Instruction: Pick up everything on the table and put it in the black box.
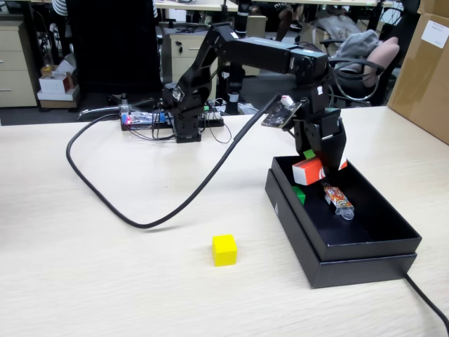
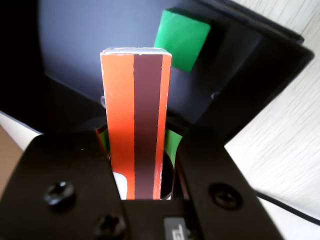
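Observation:
My gripper (image 1: 320, 159) hangs over the far end of the black box (image 1: 365, 246), shut on the red box (image 1: 307, 171), which is held a little above the box floor. In the wrist view the red box (image 2: 136, 125), with its dark stripe, sticks out between the green-lined jaws of the gripper (image 2: 137, 150). The green cube (image 1: 300, 194) lies inside the black box by its left wall, and in the wrist view the green cube (image 2: 181, 40) sits beyond the red box. The yellow cube (image 1: 224, 250) rests on the table (image 1: 105, 281), left of the black box.
A colourful wrapped packet (image 1: 338, 200) lies inside the black box. A thick black cable (image 1: 140, 223) loops across the table from the arm's base. A circuit board with wires (image 1: 144, 118) sits at the back edge. A tan carton (image 1: 424, 67) stands at far right.

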Robot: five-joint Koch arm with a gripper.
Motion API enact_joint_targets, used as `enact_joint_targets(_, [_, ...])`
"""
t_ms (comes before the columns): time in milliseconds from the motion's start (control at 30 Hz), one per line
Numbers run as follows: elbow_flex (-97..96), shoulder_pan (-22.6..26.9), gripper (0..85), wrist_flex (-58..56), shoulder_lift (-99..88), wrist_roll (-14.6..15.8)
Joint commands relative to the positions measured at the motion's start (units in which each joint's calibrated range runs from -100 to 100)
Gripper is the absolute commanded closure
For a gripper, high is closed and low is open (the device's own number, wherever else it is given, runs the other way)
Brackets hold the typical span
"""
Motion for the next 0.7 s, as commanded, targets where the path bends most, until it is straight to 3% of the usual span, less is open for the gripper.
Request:
enact_joint_targets(0, [4.9,0.4,75.3,2.4,-1.2,0.0])
enact_joint_targets(133, [2.1,0.3,73.9,2.6,-0.8,-0.3])
enact_joint_targets(233, [0.9,0.2,57.5,2.6,-0.7,-1.1])
enact_joint_targets(500, [3.4,-1.4,52.8,0.6,-9.3,-1.8])
enact_joint_targets(667, [6.2,-6.2,50.5,-2.2,-25.5,-4.0])
